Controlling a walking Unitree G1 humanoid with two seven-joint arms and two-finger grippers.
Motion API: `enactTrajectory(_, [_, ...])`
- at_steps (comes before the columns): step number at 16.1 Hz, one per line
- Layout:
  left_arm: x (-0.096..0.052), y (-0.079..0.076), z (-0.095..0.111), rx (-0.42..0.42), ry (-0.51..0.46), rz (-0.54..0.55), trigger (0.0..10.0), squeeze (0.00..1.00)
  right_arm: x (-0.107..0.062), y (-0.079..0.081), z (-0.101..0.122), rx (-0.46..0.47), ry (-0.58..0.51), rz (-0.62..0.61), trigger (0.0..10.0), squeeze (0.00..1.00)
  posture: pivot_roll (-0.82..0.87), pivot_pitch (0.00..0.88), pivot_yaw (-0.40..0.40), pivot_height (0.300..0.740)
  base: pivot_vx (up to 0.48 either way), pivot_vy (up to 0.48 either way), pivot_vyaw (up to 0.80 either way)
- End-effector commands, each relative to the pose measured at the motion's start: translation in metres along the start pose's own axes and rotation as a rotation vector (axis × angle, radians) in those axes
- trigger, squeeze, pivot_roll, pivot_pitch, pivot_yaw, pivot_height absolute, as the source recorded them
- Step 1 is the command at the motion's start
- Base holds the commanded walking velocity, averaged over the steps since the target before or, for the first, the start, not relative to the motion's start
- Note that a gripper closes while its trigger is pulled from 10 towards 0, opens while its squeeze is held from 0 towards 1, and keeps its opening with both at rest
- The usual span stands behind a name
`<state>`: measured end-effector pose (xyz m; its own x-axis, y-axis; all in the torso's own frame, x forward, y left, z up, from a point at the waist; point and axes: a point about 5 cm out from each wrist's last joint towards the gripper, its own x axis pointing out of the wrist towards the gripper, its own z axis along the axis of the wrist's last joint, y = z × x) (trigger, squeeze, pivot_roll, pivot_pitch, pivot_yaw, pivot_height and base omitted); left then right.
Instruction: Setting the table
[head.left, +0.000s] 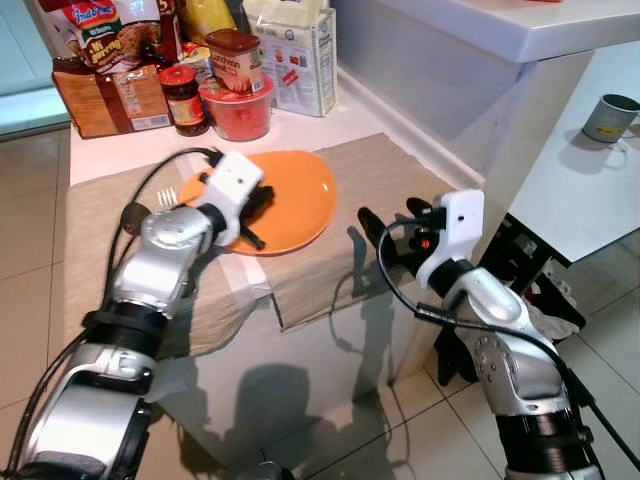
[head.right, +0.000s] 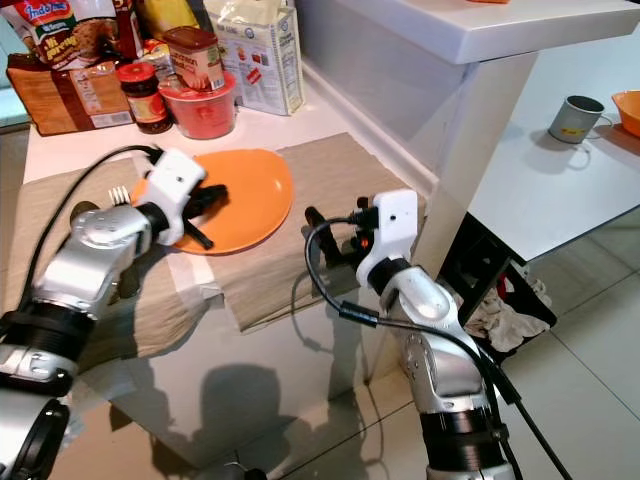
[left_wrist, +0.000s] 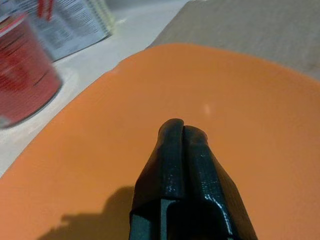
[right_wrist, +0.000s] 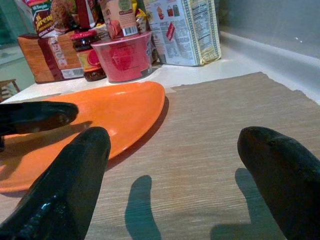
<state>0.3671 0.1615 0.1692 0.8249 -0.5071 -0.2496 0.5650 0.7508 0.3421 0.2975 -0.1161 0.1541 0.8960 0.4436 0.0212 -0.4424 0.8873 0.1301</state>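
on the desk (head.left: 360, 125), a smooth, glossy orange plate (head.left: 290, 195) with a shallow round shape lies on a woven beige placemat (head.left: 370, 190). left hand (left_wrist: 182, 129) hovers over the plate, fingers pressed together, empty. right hand (right_wrist: 172, 165), fingers spread wide, sits beside the plate above the mat.

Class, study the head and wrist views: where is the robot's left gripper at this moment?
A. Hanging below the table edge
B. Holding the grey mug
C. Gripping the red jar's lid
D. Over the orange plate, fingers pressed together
D: the left gripper sits over the orange plate on the placemat, and the left wrist view shows its two fingers shut together above the orange surface.
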Motion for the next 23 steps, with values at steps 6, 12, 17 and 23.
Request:
enactTrajectory(6, [0.014,-0.032,0.015,0.091,0.015,-0.231,0.0,0.0,0.001,0.005,-0.001,0.027,0.011,0.011,10.0,0.0,-0.01,0.0,0.044,0.74,0.0,0.0,0.0])
enactTrajectory(12, [0.018,-0.02,0.052,0.082,-0.178,-0.122,0.0,0.0,0.003,0.006,-0.003,0.038,0.018,0.008,10.0,0.0,-0.01,0.0,0.047,0.74,0.0,0.0,0.0])
enactTrajectory(17, [-0.018,0.013,0.024,-0.226,-0.197,0.34,0.0,0.0,0.001,0.007,-0.008,0.008,0.018,0.0,10.0,0.0,0.0,0.0,0.044,0.74,0.0,0.0,0.0])
enactTrajectory(23, [-0.085,0.015,-0.017,-0.294,-0.165,0.733,0.0,0.0,0.005,0.004,-0.015,-0.075,-0.001,-0.036,10.0,0.0,0.05,0.0,0.032,0.74,0.0,0.0,0.0])
